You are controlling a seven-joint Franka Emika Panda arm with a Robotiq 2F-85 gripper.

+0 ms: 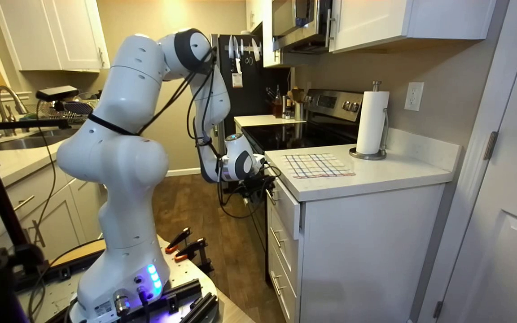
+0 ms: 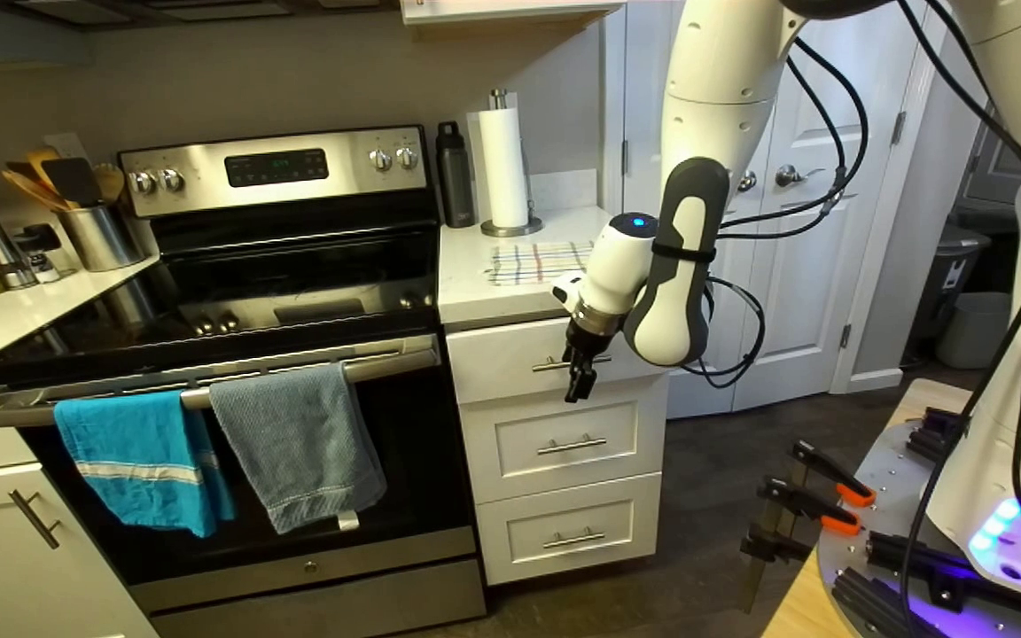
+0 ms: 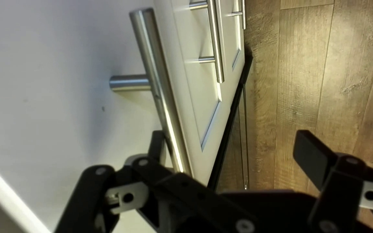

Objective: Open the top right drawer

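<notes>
The top right drawer has a plain white front (image 2: 497, 363) just under the countertop. In an exterior view (image 1: 291, 211) its front stands slightly out from the cabinet, with a narrow dark gap behind it. Its box body is hidden. A steel bar handle (image 3: 157, 77) is fixed to the front. My gripper (image 3: 231, 144) is open at this handle, and it shows in both exterior views (image 2: 580, 377) (image 1: 258, 183). In the wrist view one finger is between the bar and the drawer front, seemingly against the bar. The other finger is well apart, on the outer side over the floor.
Two more white drawers with bar handles (image 2: 572, 445) sit below. A stove with two towels (image 2: 298, 443) on its oven handle stands beside the cabinet. On the countertop (image 1: 402, 172) are a checkered cloth (image 1: 317, 166) and a paper towel roll (image 1: 372, 123).
</notes>
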